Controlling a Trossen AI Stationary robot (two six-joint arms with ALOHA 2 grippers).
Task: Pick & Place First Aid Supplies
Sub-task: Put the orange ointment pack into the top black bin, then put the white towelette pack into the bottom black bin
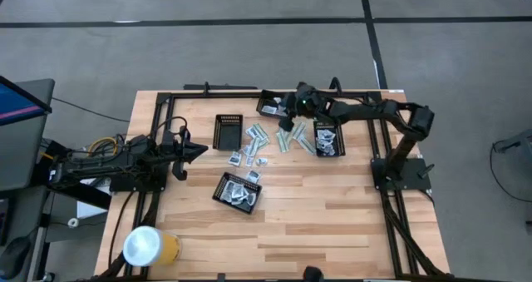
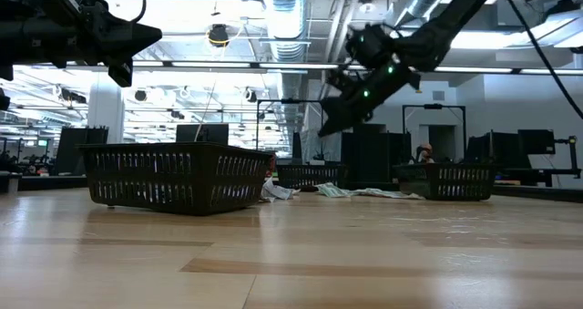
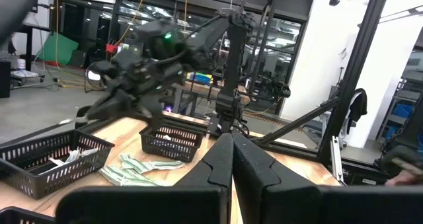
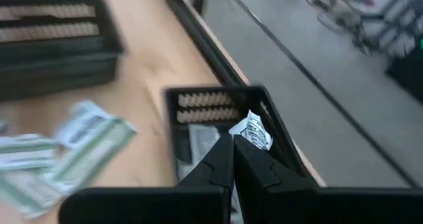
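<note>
The first aid supplies, white sachets and pale green strips, lie in a loose pile (image 1: 268, 141) at mid-table, on the wood (image 4: 79, 141). My right gripper (image 1: 287, 114) hangs over the far black mesh tray (image 4: 218, 98), which holds white packets (image 4: 198, 141). It is shut on a small crumpled white sachet (image 4: 251, 131). In the low view this gripper (image 2: 328, 127) is well above the table. My left gripper (image 3: 231, 141) waits shut, with nothing in it, at the table's left edge (image 1: 198, 151). My right gripper pinches the white sachet between its two fingertips (image 4: 228, 148); the sachet's free part (image 4: 254, 128) sticks out past the tips. The fingers slant down toward the table's far left. The sachet is lifted clear, over the tray's inside.
Three more black mesh trays stand around the pile: far left of it (image 1: 228, 132), right of it (image 1: 328, 138) and nearer, the last two with packets inside (image 1: 238, 190). A yellow-and-white roll (image 1: 150, 247) lies at the near left corner. A black frame (image 1: 208, 92) rims the table.
</note>
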